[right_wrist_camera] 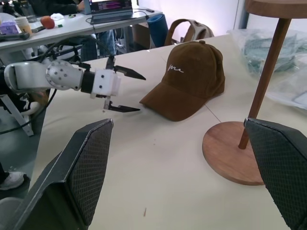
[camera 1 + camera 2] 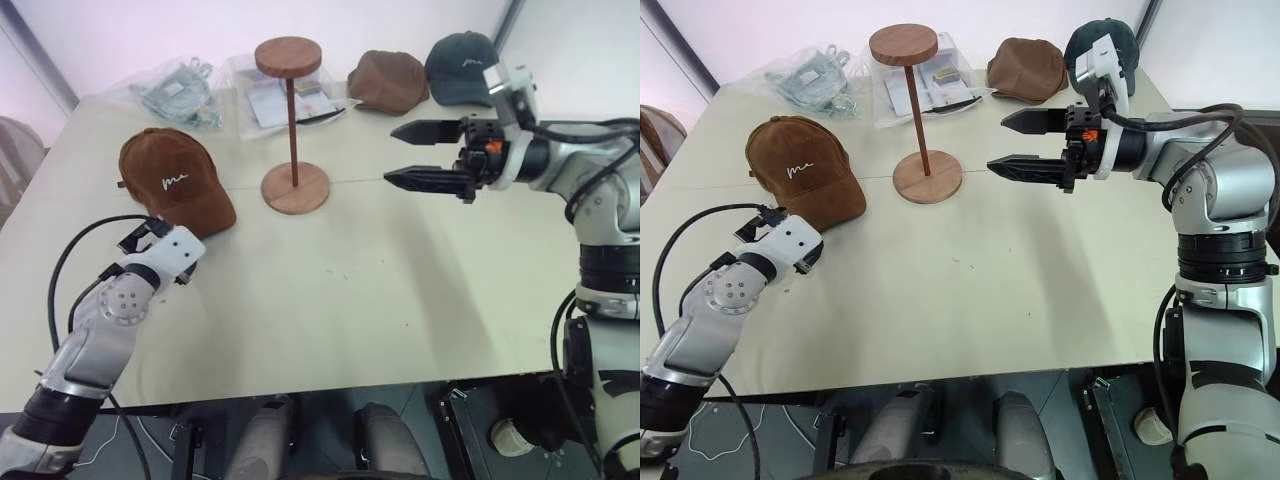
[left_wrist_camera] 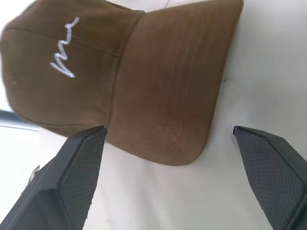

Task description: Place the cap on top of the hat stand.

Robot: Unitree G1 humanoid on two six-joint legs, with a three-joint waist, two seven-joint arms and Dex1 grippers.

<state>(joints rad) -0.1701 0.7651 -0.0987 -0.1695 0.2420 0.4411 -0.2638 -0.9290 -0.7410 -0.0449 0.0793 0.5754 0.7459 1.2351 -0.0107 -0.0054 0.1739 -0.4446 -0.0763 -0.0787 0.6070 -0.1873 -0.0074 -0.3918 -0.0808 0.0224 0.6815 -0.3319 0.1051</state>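
Cap (image 2: 172,178) lies on table (image 2: 380,300), beside hat stand (image 2: 292,130).

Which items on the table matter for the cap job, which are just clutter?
Job:
- rust-brown suede cap with white script
- reddish-brown wooden hat stand

Lying about:
- plain brown cap
- dark green cap with white script
- clear plastic bags
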